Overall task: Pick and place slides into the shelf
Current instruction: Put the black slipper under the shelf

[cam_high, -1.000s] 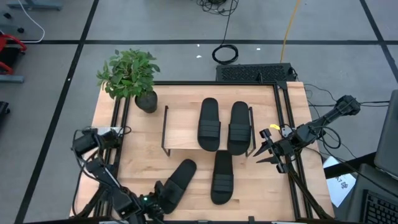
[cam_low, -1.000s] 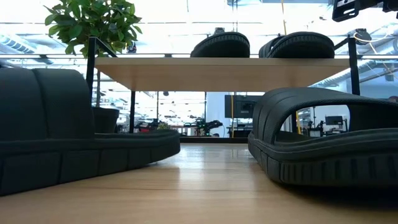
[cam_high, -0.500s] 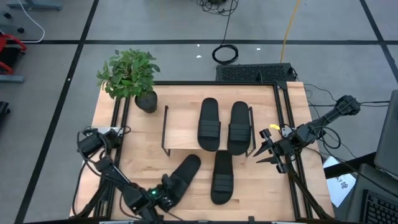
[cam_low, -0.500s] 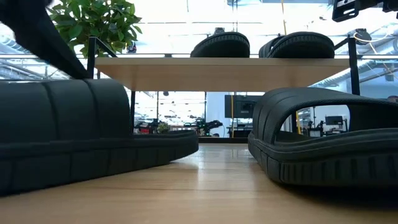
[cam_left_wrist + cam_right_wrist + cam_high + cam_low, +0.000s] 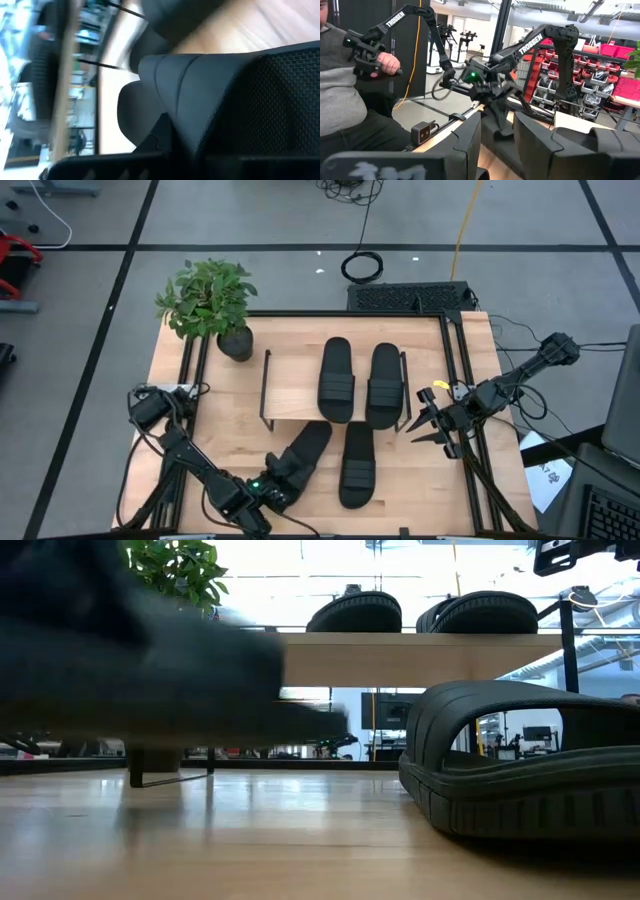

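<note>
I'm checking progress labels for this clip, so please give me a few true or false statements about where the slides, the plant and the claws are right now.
1. Two black ribbed-strap slide sandals lie on the low light wooden shelf board. True.
2. The left claw is shut on a third black slide, lifted off the wooden tabletop. True.
3. The fourth black slide is also on the shelf. False: it rests on the tabletop in front of the shelf.
4. The right claw holds a slide. False: it waits empty beside the shelf's right end.
5. The green potted plant stands at the table's right rear corner. False: the left rear.
</note>
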`<state>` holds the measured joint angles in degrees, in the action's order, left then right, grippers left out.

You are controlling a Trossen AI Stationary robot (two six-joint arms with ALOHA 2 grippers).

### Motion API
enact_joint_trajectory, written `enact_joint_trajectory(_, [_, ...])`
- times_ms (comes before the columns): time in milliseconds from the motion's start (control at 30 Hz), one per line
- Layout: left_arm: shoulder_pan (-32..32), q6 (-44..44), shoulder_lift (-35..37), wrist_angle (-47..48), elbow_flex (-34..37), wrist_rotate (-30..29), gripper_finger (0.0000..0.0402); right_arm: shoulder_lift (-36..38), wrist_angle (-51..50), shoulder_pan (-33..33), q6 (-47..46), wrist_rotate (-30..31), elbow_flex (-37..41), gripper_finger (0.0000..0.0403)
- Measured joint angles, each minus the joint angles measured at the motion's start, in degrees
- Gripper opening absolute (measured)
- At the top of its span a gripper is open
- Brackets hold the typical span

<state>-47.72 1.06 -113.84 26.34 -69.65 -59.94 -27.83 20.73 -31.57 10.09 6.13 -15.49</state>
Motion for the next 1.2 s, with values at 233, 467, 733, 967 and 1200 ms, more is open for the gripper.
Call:
enact_joint_trajectory(233, [3.63, 11.46, -0.06, 9.58, -8.93, 1.53, 0.0004, 0.0, 0.02, 0.0, 0.01, 0.0, 0.0, 0.0105])
enact_joint_trajectory(467, [7.3, 16.13, -0.32, 11.59, -9.53, 2.0, 0.0003, 0.0, 0.16, 0.0, 0.54, -0.06, 0.0, 0.0105])
enact_joint_trajectory(733, [11.16, 17.35, -7.17, 11.15, -9.74, 1.05, 0.0002, 0.0, 0.04, 0.0, 0.68, -0.17, 0.0, 0.0105])
enact_joint_trajectory(967, [13.79, 21.1, -11.6, 17.14, -13.13, -3.6, 0.0001, 0.02, 0.04, -0.02, 0.66, -0.17, 0.0, 0.0105])
enact_joint_trajectory(1200, [17.17, 26.02, -11.8, 23.48, -16.63, -2.0, 0.0001, 0.02, 0.02, -0.02, 0.68, -0.2, 0.0, 0.0105])
